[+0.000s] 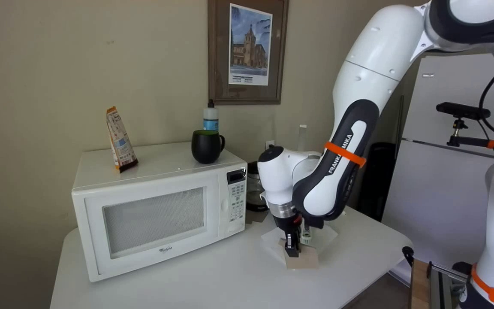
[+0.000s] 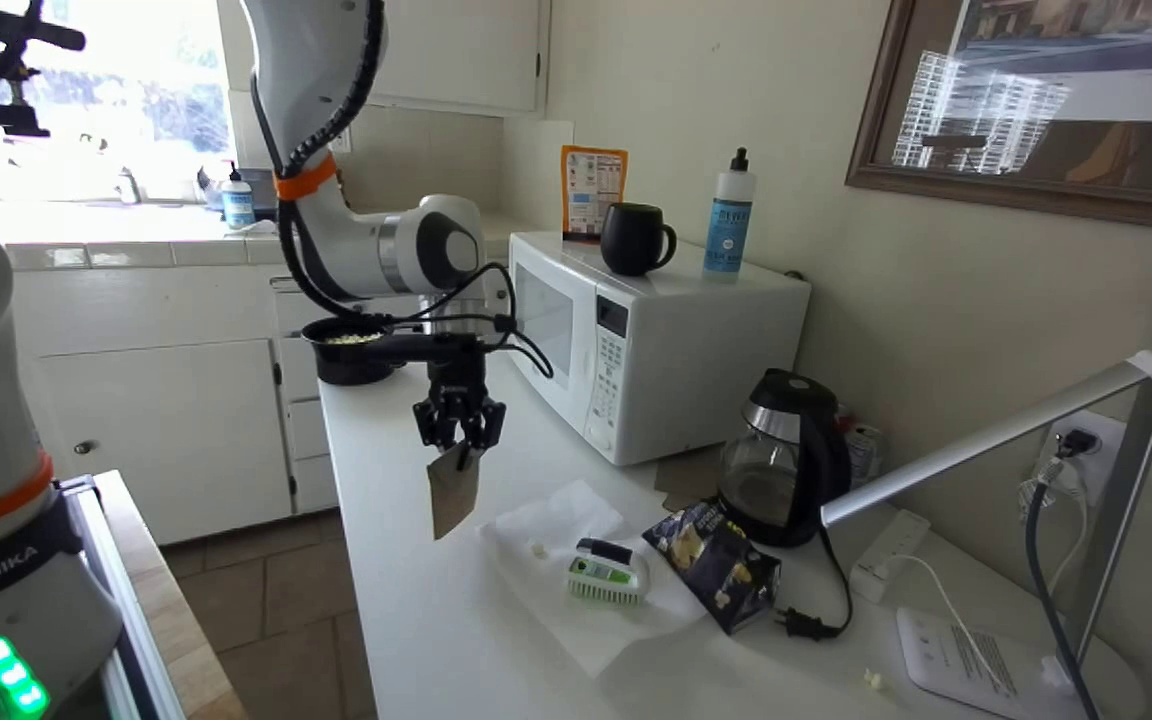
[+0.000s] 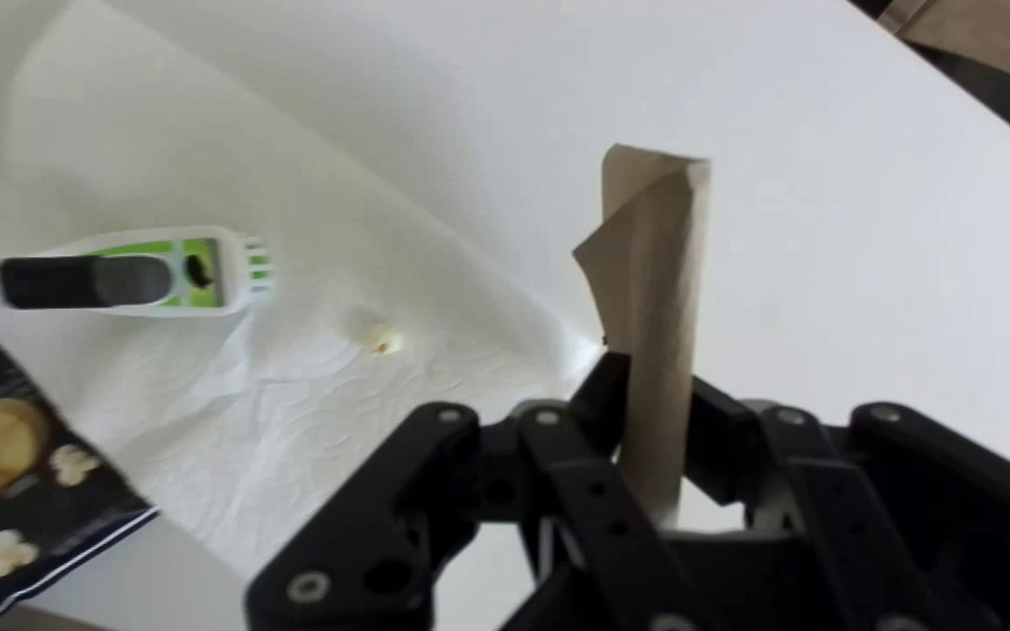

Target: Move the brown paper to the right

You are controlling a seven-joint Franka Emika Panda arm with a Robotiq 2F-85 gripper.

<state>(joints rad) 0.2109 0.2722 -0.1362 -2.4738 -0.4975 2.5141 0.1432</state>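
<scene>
The brown paper (image 2: 454,495) is a small flat sheet hanging tilted below my gripper (image 2: 461,452) in an exterior view. It appears above the white table (image 2: 406,600), by its edge. In an exterior view the paper (image 1: 305,260) shows its flat face, and the gripper (image 1: 292,249) overlaps its upper part. In the wrist view the paper (image 3: 667,254) stands nearly edge-on, with a folded corner at its far end. The fingertips (image 3: 658,399) are shut on it from both sides. Part of the paper is hidden behind the fingers.
A white paper towel (image 2: 546,545) lies on the table with a green-white brush (image 2: 604,580). A dark snack bag (image 2: 716,565), a coffee pot (image 2: 771,480), another brown sheet (image 2: 686,478) and a lamp (image 2: 996,430) are beyond. A white microwave (image 1: 157,219) stands beside the arm.
</scene>
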